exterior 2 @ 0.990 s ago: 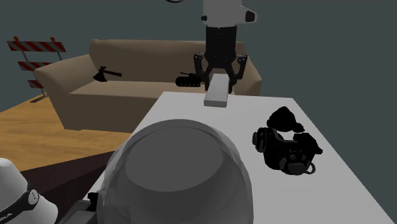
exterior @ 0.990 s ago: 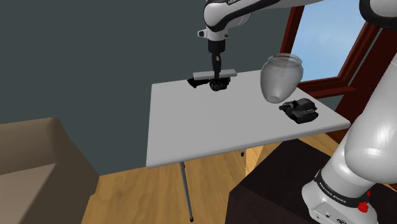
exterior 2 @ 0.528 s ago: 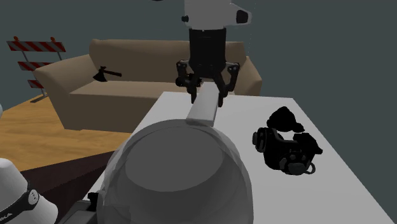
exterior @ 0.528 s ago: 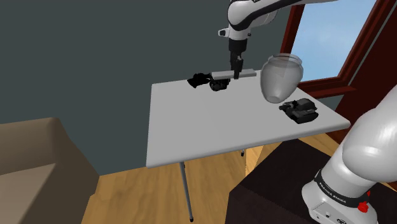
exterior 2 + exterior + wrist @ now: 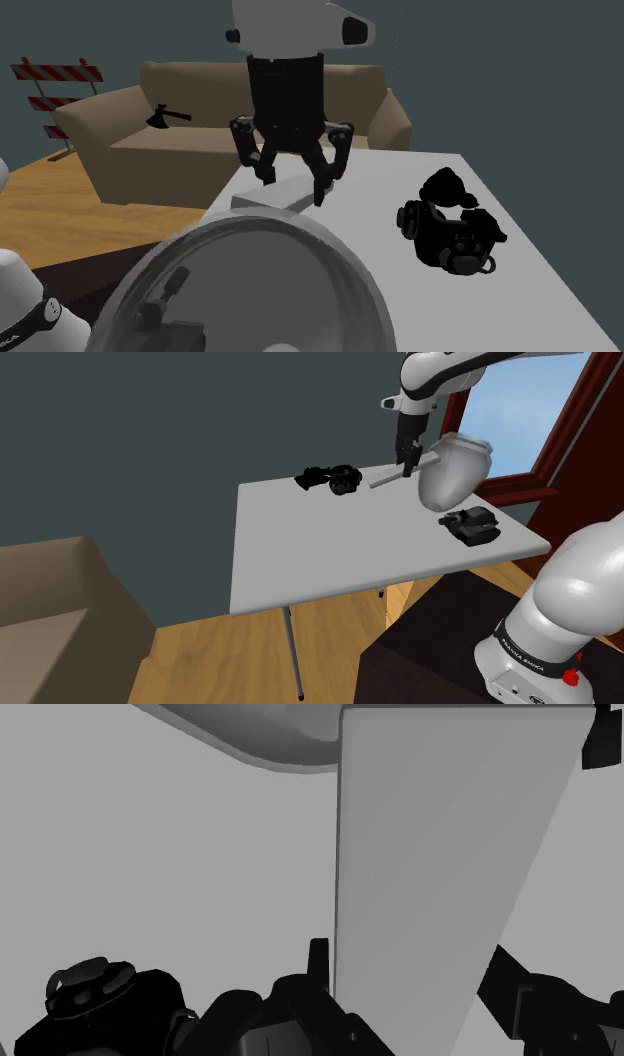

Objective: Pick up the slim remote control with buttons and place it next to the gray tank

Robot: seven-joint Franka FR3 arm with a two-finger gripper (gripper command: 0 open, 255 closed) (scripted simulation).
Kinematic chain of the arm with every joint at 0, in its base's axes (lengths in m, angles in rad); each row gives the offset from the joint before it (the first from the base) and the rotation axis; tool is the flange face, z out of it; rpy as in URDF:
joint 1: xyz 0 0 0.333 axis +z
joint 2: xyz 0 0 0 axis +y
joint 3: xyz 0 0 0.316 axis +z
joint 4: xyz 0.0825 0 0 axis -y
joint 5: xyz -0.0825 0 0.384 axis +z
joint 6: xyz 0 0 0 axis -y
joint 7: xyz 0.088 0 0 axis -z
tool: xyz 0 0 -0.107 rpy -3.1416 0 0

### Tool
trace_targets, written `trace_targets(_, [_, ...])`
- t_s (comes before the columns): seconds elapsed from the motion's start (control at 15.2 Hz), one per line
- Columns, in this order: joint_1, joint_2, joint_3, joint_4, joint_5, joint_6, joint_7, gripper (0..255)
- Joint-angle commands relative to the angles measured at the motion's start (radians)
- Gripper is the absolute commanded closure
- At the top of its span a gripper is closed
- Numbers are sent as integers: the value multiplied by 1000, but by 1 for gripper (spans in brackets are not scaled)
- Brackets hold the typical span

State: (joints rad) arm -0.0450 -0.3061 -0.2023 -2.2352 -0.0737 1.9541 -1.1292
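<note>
- My gripper [image 5: 406, 466] hangs over the far side of the table [image 5: 320, 562], toward the shoulder view's right, clear of the surface
- Its fingers are pinching the remote [image 5: 385, 478], a plain light-grey slab
- In the wrist view the remote [image 5: 440, 854] runs away from the hand, with a black finger on either edge
- The second exterior view has the remote [image 5: 265, 197] caught between the two spread-looking finger links, just above the tabletop
- The remote is slanted in the shoulder view: its low end points to that view's left and its high end lies against the jar [image 5: 455, 467]
- The jar is translucent grey and tilted, its mouth leaning to the shoulder view's right
- I cannot tell whether the jar's base is on the table
- The jar [image 5: 240, 290] sits close to the lens in the second exterior view
- The tank [image 5: 470, 524] is drawn dark and sits on the table by its right-hand edge in the shoulder view
- The tank is just beside the jar's lower end and is not touching the remote
- Black objects [image 5: 330, 479] sit at the table's far edge, to the shoulder view's left of the gripper
- The same black objects [image 5: 450, 230] lie on the second exterior view's right
- Beyond the table there is a tan sofa [image 5: 200, 110] with a small axe [image 5: 165, 117] on its seat, and a striped barrier [image 5: 50, 75] beside it
- A window [image 5: 520, 422] with a dark red frame is behind the arm
- The stand [image 5: 430, 662] is at the shoulder view's lower right, on a wooden floor [image 5: 220, 662]
</note>
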Motion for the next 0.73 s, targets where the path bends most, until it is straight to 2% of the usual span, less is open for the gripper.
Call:
trace_targets(0.0, [-25,-43,-31,-37,-18,-4,-46,255])
trace_targets(0.66, [-140,-194,-177,-141,-118,-33,-247,255])
